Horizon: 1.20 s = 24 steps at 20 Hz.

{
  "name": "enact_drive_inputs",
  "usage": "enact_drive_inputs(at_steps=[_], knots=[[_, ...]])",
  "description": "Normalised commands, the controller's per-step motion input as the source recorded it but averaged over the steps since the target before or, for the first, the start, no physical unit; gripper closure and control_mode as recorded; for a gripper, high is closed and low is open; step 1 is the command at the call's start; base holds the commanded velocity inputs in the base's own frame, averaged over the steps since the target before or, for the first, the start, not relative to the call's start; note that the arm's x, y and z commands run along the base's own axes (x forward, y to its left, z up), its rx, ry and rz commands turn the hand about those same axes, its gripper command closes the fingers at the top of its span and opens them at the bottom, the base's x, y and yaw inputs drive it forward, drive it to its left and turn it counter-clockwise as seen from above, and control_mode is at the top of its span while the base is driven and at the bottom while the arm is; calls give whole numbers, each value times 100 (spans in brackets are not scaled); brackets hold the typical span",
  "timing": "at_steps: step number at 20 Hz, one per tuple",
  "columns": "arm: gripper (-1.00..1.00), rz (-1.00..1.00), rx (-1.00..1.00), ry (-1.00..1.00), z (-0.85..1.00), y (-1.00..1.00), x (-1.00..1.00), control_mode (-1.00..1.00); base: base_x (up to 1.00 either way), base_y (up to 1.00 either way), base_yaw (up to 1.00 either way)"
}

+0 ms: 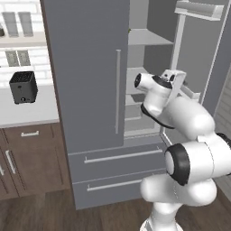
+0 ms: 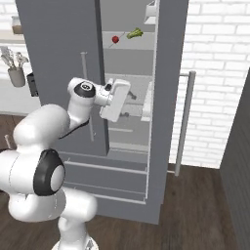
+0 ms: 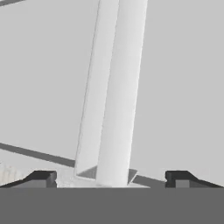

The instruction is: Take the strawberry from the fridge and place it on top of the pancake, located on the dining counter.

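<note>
The grey fridge [image 1: 85,67] stands with its left door shut and its right door [image 2: 168,97] swung open. The strawberry [image 2: 115,39], a tiny red berry, lies on an upper shelf inside, next to a green vegetable [image 2: 135,33]. My gripper [image 2: 128,105] is in front of the open compartment at middle-shelf height, well below the strawberry. In the hand view the gripper [image 3: 109,179] is open, its fingertips [image 3: 41,178] wide apart, and a pale grey bar [image 3: 116,87] of the fridge interior runs between them, close up. The pancake and the dining counter are out of view.
Two fridge drawers [image 1: 117,155] lie below the doors. A black toaster [image 1: 23,86] sits on the wall counter [image 1: 27,115] to the left. A utensil holder [image 2: 16,73] stands there too. The open door's handle [image 2: 183,122] faces a white brick wall [image 2: 219,73].
</note>
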Motion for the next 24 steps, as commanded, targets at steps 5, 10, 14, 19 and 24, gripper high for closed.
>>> enact_drive_inputs(at_steps=[5, 10, 14, 19, 24], knots=[[-100, -12, 38, -25, -1, 97, 4, -100, 0, 0, 0], [-100, -18, 86, -40, -15, 81, 0, -100, 0, 0, 0], [-100, -17, 83, -49, -16, 75, 0, -100, 0, 0, 0], [-100, -2, 44, -51, 17, 70, 0, -100, 0, 0, 0], [-100, 17, 15, -2, 62, 30, 0, -100, 0, 0, 0]])
